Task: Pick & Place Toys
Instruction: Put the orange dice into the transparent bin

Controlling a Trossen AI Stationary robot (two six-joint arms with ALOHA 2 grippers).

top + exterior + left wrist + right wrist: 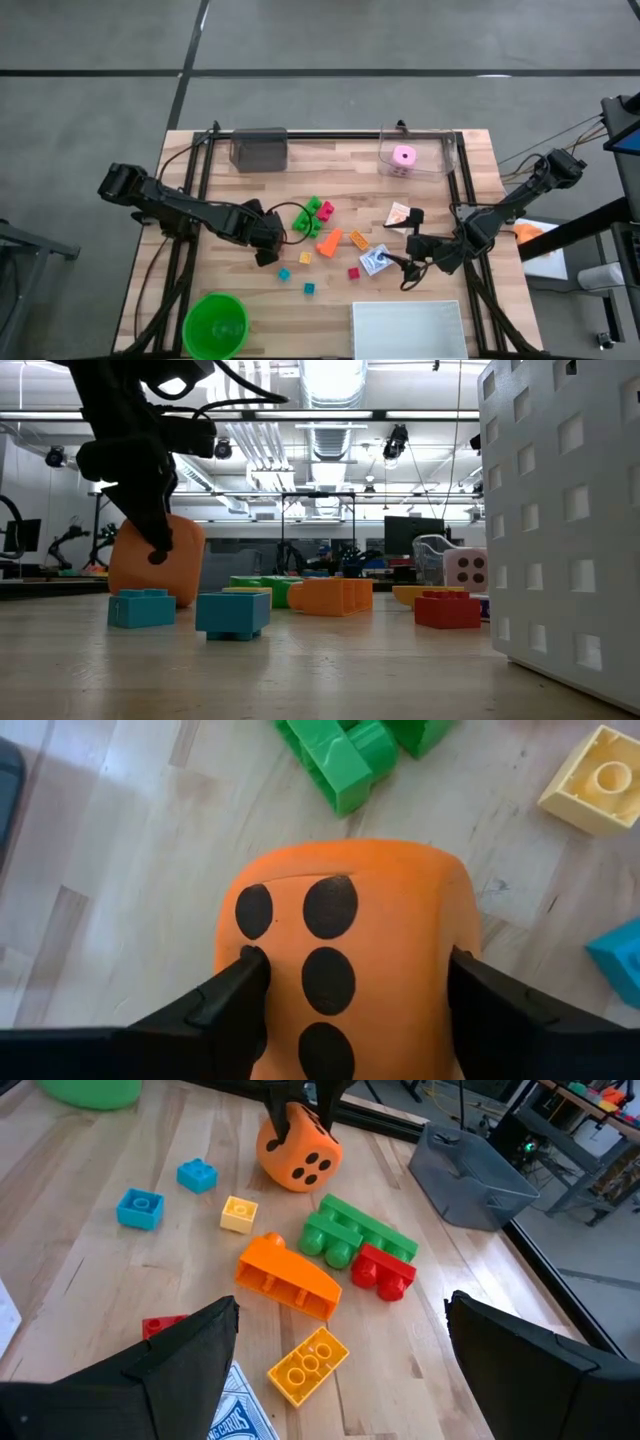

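An orange die with black dots [345, 960] sits between the fingers of my left gripper [355, 985], left of the toy cluster; it also shows in the right wrist view [297, 1155] and the low view [155, 560]. In the high view my left gripper [266, 246] hides it. My right gripper [408, 255] is open and empty above a printed card [377, 262]. Green bricks [313, 215], a red brick [326, 212], an orange sloped brick [329, 242] and small teal, yellow and red cubes lie on the table between the arms. A pink die [404, 157] sits in a clear box. My left gripper pinches the orange die between its two fingers, one fingertip [248, 970] at the edge of the dotted face and the other [465, 975] on the opposite side. The fingers come from above, pointing down. The die stays low at the table top [290, 1180]; whether it is lifted, I cannot tell.
A grey bin [259, 148] and the clear box [440, 160] stand at the far edge. A round green bowl [215, 325] and a white tray [408, 328] stand at the near edge. A second card [400, 213] lies near the right arm.
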